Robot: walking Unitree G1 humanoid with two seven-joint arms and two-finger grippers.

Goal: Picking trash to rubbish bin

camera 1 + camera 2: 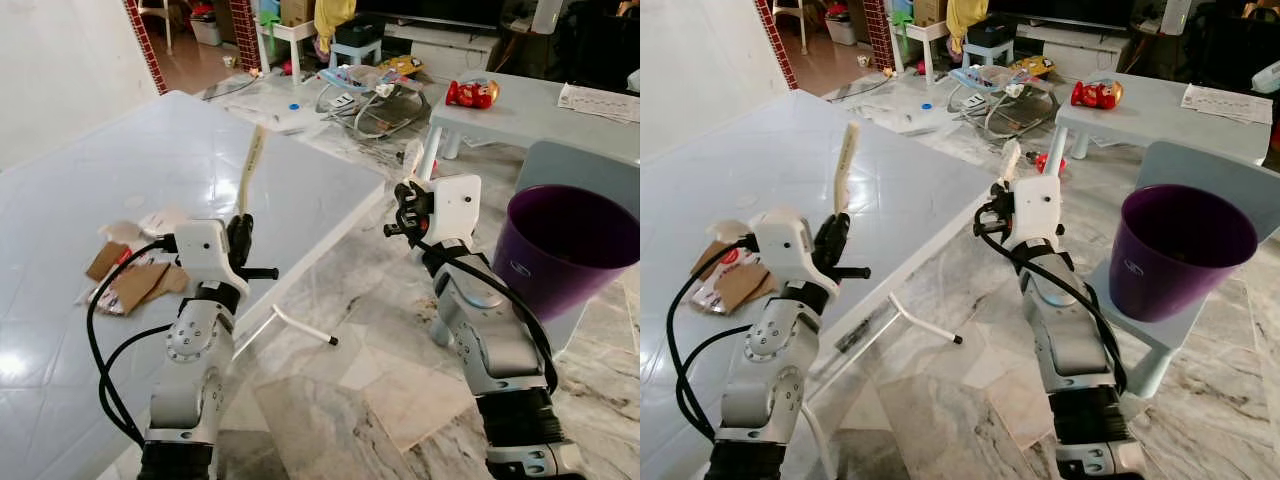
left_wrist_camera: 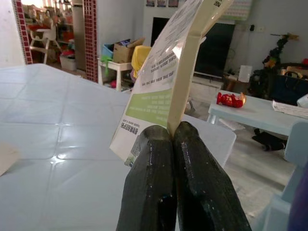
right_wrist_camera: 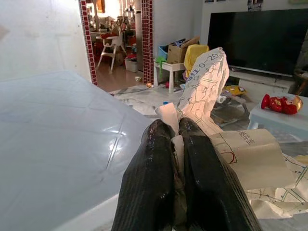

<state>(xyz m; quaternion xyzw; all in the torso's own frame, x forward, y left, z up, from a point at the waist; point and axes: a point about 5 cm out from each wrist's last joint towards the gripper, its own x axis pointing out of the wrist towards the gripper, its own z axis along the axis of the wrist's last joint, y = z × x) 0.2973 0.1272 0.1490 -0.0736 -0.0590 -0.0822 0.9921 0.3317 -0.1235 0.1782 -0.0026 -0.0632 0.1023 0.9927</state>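
While both arms are raised, the left claw is clenched on a flat folded card, held upright over the near right edge of the white desk. The right claw grips crumpled printed paper above the floor. A purple bin stands to the right, on a pale blue stool. Cardboard scraps lie on the desk at left.
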